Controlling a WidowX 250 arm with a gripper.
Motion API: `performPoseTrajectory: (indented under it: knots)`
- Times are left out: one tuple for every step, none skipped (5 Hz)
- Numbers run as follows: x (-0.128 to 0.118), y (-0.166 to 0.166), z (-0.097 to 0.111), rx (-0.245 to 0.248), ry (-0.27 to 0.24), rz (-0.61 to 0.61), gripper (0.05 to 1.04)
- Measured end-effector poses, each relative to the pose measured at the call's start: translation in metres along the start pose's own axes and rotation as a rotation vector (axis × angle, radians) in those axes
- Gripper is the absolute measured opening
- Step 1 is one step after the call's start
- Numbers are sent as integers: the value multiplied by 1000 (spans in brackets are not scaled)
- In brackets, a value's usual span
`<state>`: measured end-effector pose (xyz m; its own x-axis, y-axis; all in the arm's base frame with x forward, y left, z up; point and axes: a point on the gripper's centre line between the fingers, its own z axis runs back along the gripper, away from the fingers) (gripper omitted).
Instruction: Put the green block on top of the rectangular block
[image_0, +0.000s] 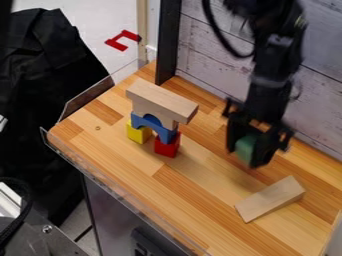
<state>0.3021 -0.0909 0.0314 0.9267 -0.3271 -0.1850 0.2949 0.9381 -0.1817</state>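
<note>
Green block (245, 150) – clamped in gripper (250, 154), above tbl (194, 182) – nr wooden blk (270, 199).

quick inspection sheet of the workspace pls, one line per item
surface: wooden tabletop, small round mark near the left corner
job's things: green block held above the tabletop; rectangular block tops a stack of plain wood, blue arch, yellow block and red block
clutter: loose plain wood block
gripper: black gripper, closed on the green block
cables: black cable looping beside the arm
surroundings: black cloth left, red piece beyond the table, plank wall behind
</note>
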Motion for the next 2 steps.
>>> performPoseTrajectory:
  knots:
    - [-3, -3, 42, -9, -40, 5, 611]
    - [-7, 21, 70, 3, -102, 77, 610]
